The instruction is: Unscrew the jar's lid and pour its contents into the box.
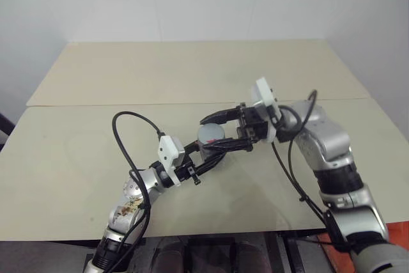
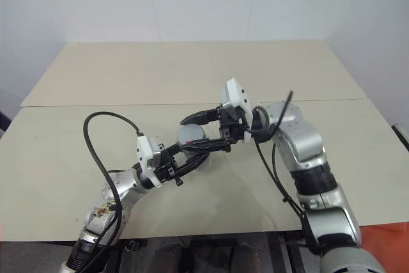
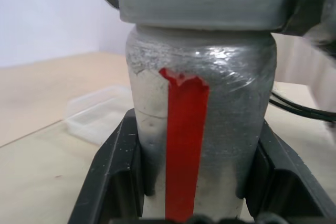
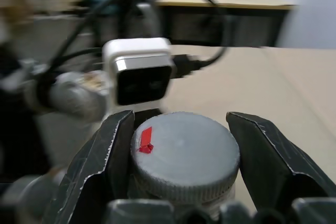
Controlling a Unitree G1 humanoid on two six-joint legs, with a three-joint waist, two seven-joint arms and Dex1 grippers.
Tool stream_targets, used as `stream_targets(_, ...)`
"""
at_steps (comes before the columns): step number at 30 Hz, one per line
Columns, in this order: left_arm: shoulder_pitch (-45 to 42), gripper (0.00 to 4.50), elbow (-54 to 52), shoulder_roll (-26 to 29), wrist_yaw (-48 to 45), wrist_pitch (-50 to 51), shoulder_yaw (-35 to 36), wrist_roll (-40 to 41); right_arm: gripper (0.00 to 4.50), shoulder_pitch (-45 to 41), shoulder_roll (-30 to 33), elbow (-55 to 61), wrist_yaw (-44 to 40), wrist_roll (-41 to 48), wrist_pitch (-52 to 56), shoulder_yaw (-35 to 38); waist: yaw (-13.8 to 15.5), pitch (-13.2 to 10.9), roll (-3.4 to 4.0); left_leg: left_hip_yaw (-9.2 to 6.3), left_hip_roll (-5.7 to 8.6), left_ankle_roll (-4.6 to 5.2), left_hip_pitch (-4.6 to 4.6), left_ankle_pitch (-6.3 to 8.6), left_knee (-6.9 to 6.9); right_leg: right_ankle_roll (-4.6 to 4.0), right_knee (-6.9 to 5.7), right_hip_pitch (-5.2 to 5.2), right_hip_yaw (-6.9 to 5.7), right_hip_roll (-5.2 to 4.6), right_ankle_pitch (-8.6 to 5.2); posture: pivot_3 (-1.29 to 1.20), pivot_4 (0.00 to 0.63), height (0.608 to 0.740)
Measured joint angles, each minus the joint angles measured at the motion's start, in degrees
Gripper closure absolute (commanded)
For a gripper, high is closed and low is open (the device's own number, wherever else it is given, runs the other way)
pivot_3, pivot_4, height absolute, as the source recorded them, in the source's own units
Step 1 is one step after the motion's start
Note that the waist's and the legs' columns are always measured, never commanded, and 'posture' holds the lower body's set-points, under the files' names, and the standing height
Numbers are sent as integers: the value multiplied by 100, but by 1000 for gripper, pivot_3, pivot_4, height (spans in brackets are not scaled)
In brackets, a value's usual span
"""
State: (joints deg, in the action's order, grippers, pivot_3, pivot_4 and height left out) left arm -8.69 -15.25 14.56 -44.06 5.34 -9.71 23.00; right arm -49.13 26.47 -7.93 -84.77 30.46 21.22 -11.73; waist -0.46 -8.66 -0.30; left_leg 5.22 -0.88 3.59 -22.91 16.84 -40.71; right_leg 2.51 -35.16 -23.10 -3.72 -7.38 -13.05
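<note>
The left tool [image 1: 211, 151] reaches up from the near left of the pale, matte counter [image 1: 77, 158], its two black fingers clamped on the lower body of the jar [image 1: 209, 140]. The left wrist view shows the grip closely: the jar [image 3: 202, 129] is a small cylinder wrapped in crinkled, silvery-grey film that catches the light, with a glossy red stripe running down a white patch on its side, and a black finger [image 3: 113, 177] pressed against each flank. It is held clear above the counter, roughly upright.

On top sits the lid [image 4: 184, 156], a flat round grey cap with a dull, slightly grainy face, a ribbed edge and a small red mark near its rim.

From the right, the right tool [image 1: 223, 131] comes in sideways, its angular black fingers [image 4: 100, 166] closed in against opposite sides of the lid.

Beyond the jar, in the left wrist view, the box [image 3: 97, 114] lies flat on the counter: shallow, clear plastic, rounded corners, well apart from both tools.
</note>
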Motion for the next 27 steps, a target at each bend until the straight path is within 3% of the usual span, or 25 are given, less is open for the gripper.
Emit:
stream_targets(6, 4, 2524, -3, -6, 53, 101, 53, -22, 1723, -849, 181, -1339, -430, 433, -1008, -975, -8, -1, 1, -2, 0, -2, -7, -1, 0, 0, -5, -1, -6, -2, 0, 0, 150, 740)
stream_targets(12, 19, 2524, 66, -51, 201, 119, 40, -168, 1723, -977, 228, -1766, -466, 553, -1409, -1262, -6, -1, 1, 1, -1, -3, -9, -2, 0, 2, -4, -2, -6, -4, 1, 0, 150, 740)
stream_targets(14, 18, 2524, 83, -119, 266, 111, 46, -210, 1006, -967, 130, -1822, -471, 421, -1413, -1098, -12, -1, 1, 1, -2, -4, -8, -2, -1, 1, -6, -2, -6, -4, 1, 0, 150, 740)
stream_targets(18, -35, 2524, 81, -213, 279, 85, -3, -213, 43, -610, 152, -1471, -425, 354, -1339, -707, 43, -1, 1, -1, -2, -4, -13, -2, -1, 2, -4, -2, -9, -6, 1, 0, 150, 740)
stream_targets(22, -32, 2524, 179, -120, 230, 83, 12, -252, 43, 18, 506, -440, -43, 452, -1082, -21, 102, -1, 1, 0, -1, -4, -23, -2, -2, 2, -4, -13, -10, -7, 1, 0, 150, 740)
stream_targets(27, -173, 2524, 653, -192, 436, -64, 13, -563, 43, 905, 567, 1136, 1414, 448, -675, 748, 118, -1, 1, -1, -1, -6, -19, -3, -4, 2, -6, -7, -12, -7, 1, 0, 150, 740)
